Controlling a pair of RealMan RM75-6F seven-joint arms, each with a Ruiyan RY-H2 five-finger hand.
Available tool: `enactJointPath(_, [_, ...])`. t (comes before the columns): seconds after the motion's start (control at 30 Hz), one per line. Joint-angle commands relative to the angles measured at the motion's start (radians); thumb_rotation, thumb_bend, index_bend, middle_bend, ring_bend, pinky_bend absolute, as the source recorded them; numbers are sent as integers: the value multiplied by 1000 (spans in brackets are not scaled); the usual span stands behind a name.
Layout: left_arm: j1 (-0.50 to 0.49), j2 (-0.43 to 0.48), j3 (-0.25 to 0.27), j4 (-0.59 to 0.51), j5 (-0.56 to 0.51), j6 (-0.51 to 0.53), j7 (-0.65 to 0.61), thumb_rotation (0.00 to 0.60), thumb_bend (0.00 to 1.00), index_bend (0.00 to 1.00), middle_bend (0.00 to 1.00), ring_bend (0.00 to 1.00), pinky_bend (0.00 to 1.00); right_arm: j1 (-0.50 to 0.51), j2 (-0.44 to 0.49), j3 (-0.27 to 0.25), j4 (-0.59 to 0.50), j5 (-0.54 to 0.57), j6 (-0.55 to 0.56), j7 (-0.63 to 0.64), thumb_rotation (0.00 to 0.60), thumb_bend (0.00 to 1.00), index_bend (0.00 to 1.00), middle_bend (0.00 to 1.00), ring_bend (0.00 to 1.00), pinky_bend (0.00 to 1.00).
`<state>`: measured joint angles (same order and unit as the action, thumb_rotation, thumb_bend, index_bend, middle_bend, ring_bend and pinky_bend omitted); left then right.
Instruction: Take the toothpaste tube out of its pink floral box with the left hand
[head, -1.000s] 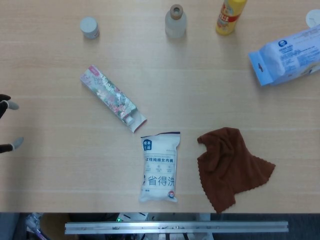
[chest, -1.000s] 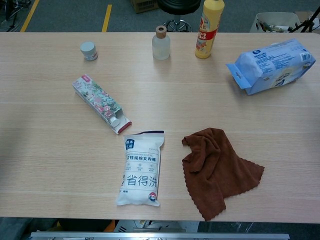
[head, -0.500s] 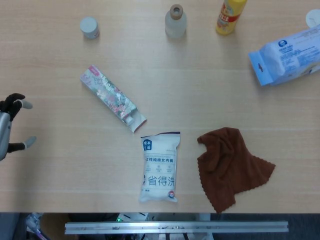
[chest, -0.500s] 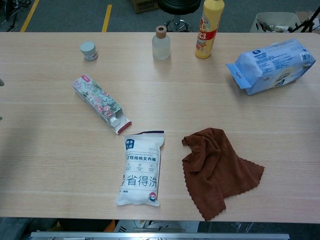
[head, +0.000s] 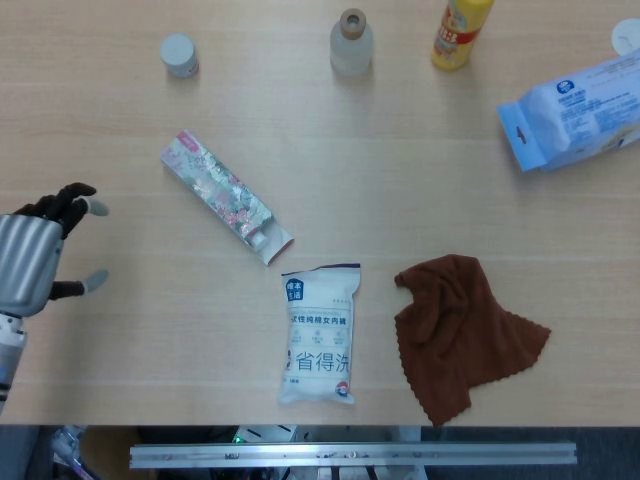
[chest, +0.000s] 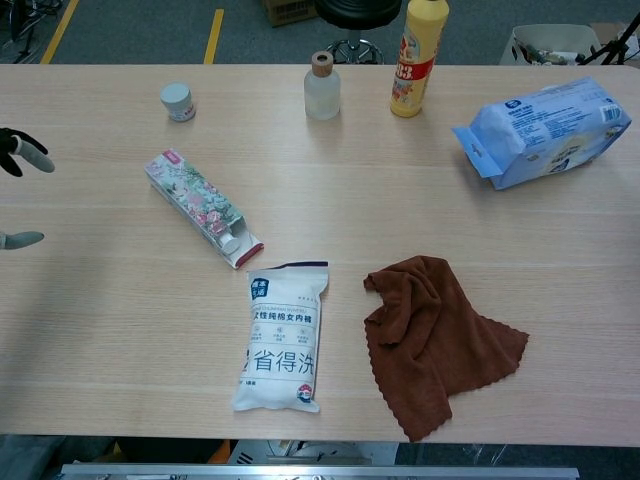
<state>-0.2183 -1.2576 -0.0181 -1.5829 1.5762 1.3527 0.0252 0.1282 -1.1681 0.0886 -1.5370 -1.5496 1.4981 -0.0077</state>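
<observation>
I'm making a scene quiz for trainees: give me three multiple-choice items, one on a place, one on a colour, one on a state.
1. Where is the left hand?
A. left of the floral box, apart
B. on the white pouch
C. above the cloth

2. What colour is the cloth?
A. blue
B. brown
C. green

3. The floral box's near end is
A. sealed
B. crushed flat
C. open, the tube's cap showing

Answers: 1 A, bare table lies between them; 2 B, it is plainly brown; 3 C, its flap hangs open.

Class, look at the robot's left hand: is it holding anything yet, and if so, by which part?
Nothing is held. The left hand is at the table's left edge, fingers apart, away from the pink floral box.
</observation>
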Motion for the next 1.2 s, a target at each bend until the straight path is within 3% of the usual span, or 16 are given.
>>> enactJointPath(0.03, [-49, -39, 7, 56, 67, -25, -95, 600, 76, 318, 265, 352, 527, 5, 15, 14, -14, -4, 12, -4, 600, 197, 505, 420, 277, 339])
enactJointPath(0.2, [-114, -122, 21, 169, 161, -32, -204, 600, 77, 265, 238, 326, 525, 16, 39, 34, -33, -4, 20, -7, 600, 197, 505, 419, 278, 388])
enactJointPath(0.33, [-167, -182, 30, 239, 200, -60, -257, 600, 76, 223, 192, 244, 507, 18, 45, 42, -33, -1, 28, 1, 600, 197, 505, 420, 278, 401])
enactJointPath(0.6, [-270, -264, 57, 348, 271, -117, -265, 600, 76, 145, 88, 126, 371, 4, 48, 35, -26, 11, 37, 0, 600, 197, 504, 420, 278, 401])
enactJointPath(0.9, [-373, -274, 69, 383, 278, -187, -338, 600, 76, 145, 100, 127, 374, -35, 50, 13, -57, 9, 78, -46, 600, 197, 505, 420, 278, 401])
enactJointPath(1.03, [-425, -276, 74, 403, 278, -208, -445, 600, 76, 225, 176, 178, 384, -60, 51, 3, -73, 11, 104, -66, 600, 197, 505, 420, 278, 401])
enactJointPath(1.2, [-482, -284, 76, 450, 279, -243, -473, 600, 76, 234, 176, 180, 385, -87, 51, -6, -86, 14, 129, -77, 600, 197, 504, 420, 277, 401])
